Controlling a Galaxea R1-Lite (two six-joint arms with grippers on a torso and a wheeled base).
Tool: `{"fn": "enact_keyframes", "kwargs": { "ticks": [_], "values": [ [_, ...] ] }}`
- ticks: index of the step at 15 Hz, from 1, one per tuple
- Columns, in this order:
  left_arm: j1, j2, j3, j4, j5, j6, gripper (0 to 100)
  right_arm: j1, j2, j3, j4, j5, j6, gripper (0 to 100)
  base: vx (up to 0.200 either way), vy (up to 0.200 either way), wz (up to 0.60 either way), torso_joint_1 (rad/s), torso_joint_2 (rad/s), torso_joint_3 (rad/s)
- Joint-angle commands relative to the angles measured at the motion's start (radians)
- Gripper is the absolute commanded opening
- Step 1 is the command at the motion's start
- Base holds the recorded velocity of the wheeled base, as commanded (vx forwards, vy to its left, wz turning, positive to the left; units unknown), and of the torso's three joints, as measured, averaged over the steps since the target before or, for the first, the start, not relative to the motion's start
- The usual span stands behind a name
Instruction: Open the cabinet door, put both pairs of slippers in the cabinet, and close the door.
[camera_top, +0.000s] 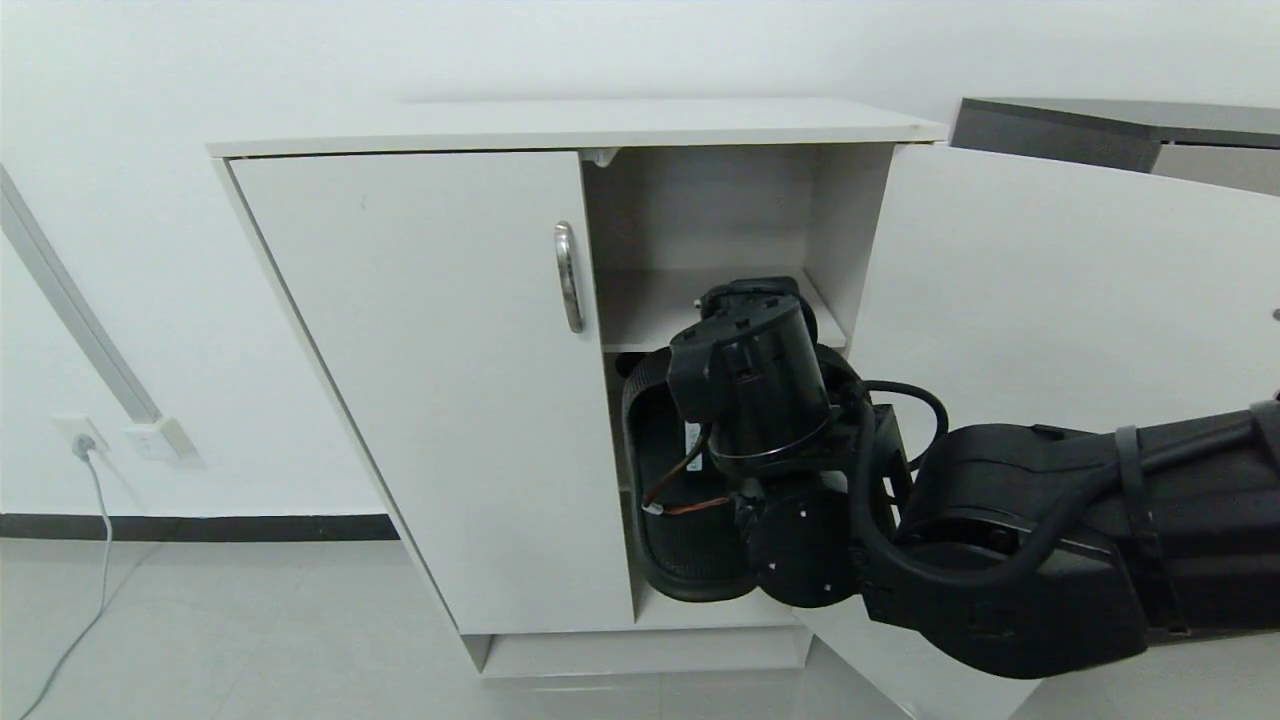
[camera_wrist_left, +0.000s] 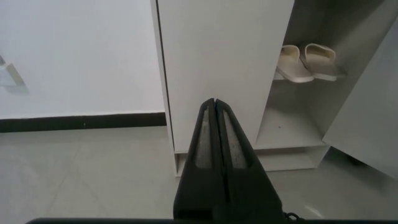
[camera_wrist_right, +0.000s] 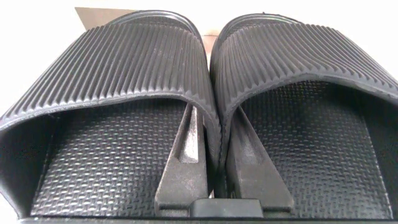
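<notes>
White cabinet (camera_top: 400, 400), door (camera_top: 1050, 300) open: right gripper (camera_wrist_right: 213, 127) clamps 2 black slippers (camera_top: 690, 560). Lower them flat before releasing; left gripper (camera_wrist_left: 214, 115) closed, empty.

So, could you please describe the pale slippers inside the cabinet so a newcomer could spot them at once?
Find the white cabinet whose right door stands open. Inside, partway up, a cream pair of slippers sits side by side. Unlike the ribbed black pair clamped in the right gripper, it is pale and held by nothing.
</notes>
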Motion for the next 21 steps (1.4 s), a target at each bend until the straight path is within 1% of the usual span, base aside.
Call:
{"fn": "enact_keyframes", "kwargs": {
  "ticks": [1, 5, 10, 18, 21],
  "values": [
    [0.000, 0.001, 0.000, 0.000, 0.000, 0.000, 0, -0.002, -0.003, -0.007, -0.001, 0.000, -0.003, 0, 0.200, 0.000, 0.00, -0.007, 0.00, 0.007],
    [0.000, 0.001, 0.000, 0.000, 0.000, 0.000, 0, -0.006, -0.002, -0.012, -0.003, 0.000, -0.017, 0, 0.200, 0.000, 0.00, 0.004, 0.01, 0.006],
    [0.000, 0.001, 0.000, 0.000, 0.002, 0.000, 0, -0.037, 0.014, -0.016, -0.006, 0.000, -0.022, 0, 0.200, 0.000, 0.00, 0.002, 0.00, 0.001],
    [0.000, 0.001, 0.000, 0.000, 0.002, 0.000, 0, -0.052, 0.044, -0.055, -0.027, 0.017, -0.051, 0, 0.000, 0.000, 0.00, 0.006, 0.00, 0.000],
    [0.000, 0.001, 0.000, 0.000, 0.002, 0.000, 0, -0.074, 0.086, -0.098, -0.026, 0.054, -0.054, 0, 0.000, 0.000, 0.00, 0.000, 0.00, 0.000]
  ]
}}
